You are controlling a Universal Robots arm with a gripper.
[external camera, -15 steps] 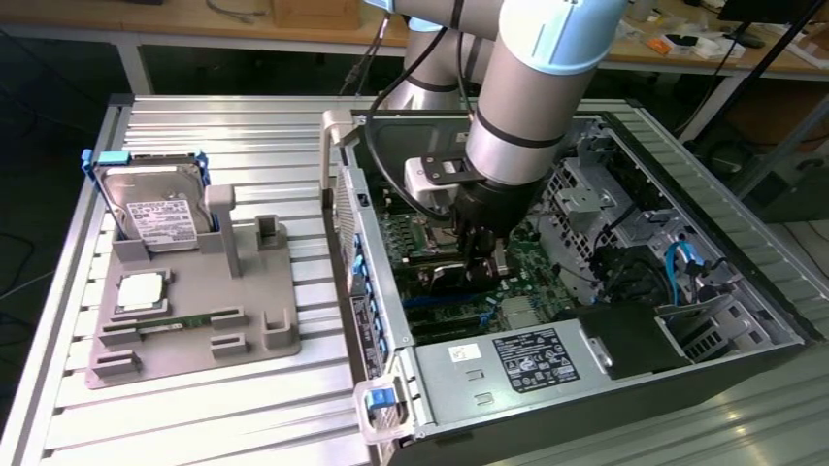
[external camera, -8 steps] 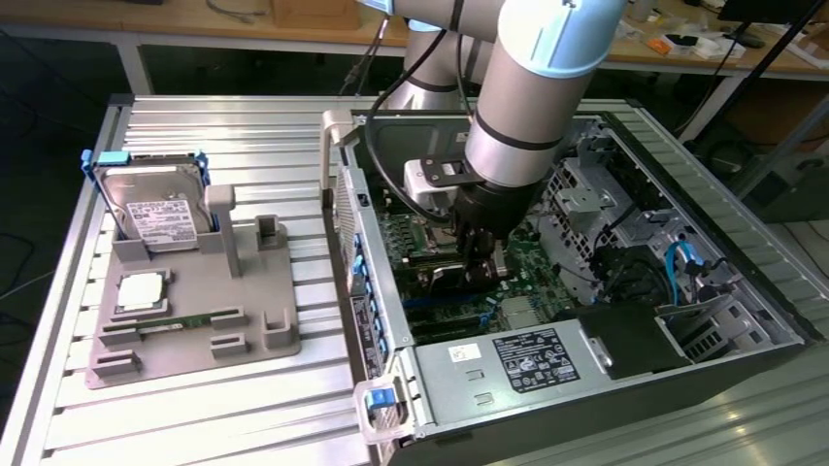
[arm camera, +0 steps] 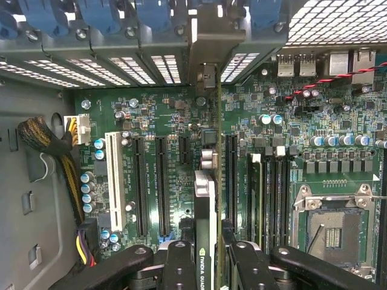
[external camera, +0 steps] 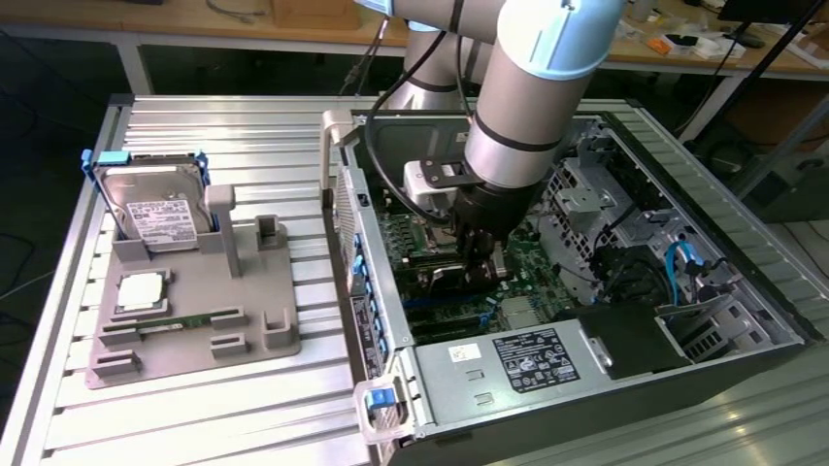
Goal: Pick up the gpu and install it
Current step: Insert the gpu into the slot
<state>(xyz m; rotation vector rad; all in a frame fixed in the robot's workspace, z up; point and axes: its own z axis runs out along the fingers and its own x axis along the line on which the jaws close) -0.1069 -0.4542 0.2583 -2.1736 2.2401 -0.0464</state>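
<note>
Reaching down into the open computer case [external camera: 725, 243] from above, gripper [external camera: 477, 260] low over the green motherboard [arm camera: 151, 109]. Clamped narrow on the gpu [arm camera: 204, 199], black fingers [arm camera: 180, 266] pressed one to each flat side of the card. Held edge-on to the wrist camera, running lengthwise between long black expansion slots [arm camera: 162, 181], with the pale metal end bracket [arm camera: 208, 36] up against the case's rear slot openings, under the blue latches [arm camera: 97, 15]. Cannot tell whether seated in a slot or just above it. To one side of the card, a white slot [arm camera: 113, 181]; to the other, the bare CPU socket [arm camera: 332, 229]. At the exterior view's left, well apart from the case, a grey fixture [external camera: 259, 335] on the slatted table [external camera: 233, 126], with a silver hard drive [external camera: 155, 209] standing upright in it and a small green memory stick [external camera: 182, 323] lying lower down. At the case's near corner in the exterior view, the grey power supply [external camera: 518, 364].
</note>
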